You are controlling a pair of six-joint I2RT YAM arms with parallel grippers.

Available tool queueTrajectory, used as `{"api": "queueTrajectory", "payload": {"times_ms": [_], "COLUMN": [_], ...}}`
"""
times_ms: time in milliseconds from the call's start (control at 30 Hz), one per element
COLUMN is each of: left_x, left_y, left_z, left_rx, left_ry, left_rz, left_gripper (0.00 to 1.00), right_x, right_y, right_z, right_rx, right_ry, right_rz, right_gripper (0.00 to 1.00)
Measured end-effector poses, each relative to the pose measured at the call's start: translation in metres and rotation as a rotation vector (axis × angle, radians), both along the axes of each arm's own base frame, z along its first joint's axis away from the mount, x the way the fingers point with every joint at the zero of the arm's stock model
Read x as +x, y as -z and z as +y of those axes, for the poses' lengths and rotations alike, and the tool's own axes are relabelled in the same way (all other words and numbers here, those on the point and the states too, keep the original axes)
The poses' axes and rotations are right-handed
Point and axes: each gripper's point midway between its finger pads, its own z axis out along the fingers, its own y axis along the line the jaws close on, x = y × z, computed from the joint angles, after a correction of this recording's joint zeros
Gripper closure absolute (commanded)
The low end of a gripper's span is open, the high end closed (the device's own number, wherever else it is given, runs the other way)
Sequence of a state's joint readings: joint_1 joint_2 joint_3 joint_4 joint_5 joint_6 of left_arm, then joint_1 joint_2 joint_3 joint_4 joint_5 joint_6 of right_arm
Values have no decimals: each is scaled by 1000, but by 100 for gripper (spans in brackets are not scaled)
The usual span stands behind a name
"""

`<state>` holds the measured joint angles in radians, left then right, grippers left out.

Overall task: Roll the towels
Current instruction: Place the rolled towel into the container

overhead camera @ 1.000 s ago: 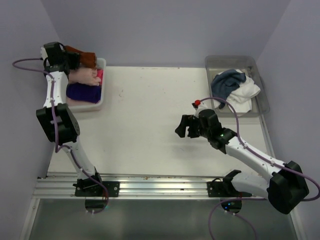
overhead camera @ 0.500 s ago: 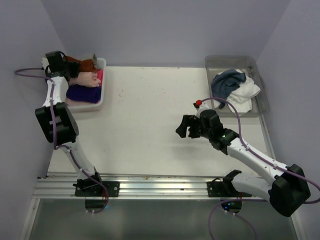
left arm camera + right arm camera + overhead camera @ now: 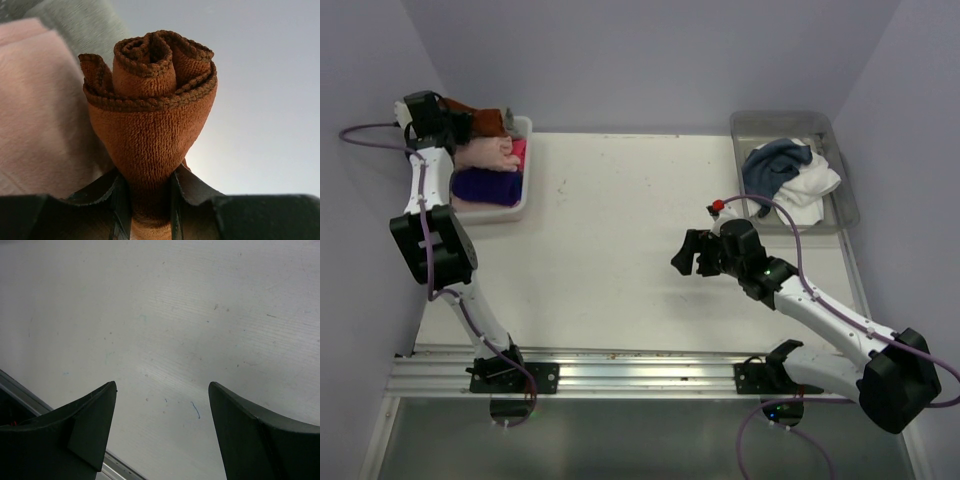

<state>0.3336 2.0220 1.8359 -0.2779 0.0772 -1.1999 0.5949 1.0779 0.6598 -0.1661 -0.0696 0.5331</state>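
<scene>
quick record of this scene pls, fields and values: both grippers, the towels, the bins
left gripper: shut on the rolled rust-brown towel, at the far end of the white bin
right gripper: open, holding nothing, over bare table
white bin contents: pink roll, purple roll
clear bin contents: slate-blue towel and white towel, both crumpled, not rolled
task state: several towels rolled, two not yet rolled
</scene>
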Motion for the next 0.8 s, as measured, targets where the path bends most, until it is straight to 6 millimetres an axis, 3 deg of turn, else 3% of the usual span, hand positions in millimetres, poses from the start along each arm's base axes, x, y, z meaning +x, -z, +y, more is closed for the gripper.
{"api": "queueTrajectory", "payload": {"times_ms": [133,333,433,600,800], "left_x": [4,8,7,-4,-10], "left_y": [-15,-12,4,58,55], "left_z": [3,4,4,0,0], "left_rx": [26,34,36,30,60], "left_ry": [2,3,4,2,-1], "left_rz": [-31,-48,-40,-36,-122], "left_gripper": [71,71,71,70,65], "right_x": [0,-1,-1,-2,-3], "right_y": [0,4,5,5,5], "right_z": [0,1,1,2,3], "right_rx": [3,-4,-4,-1,-2], "right_ry": [3,4,3,1,-2], "right_rz": [5,17,19,21,24], "right_gripper": [21,21,21,21,21]}}
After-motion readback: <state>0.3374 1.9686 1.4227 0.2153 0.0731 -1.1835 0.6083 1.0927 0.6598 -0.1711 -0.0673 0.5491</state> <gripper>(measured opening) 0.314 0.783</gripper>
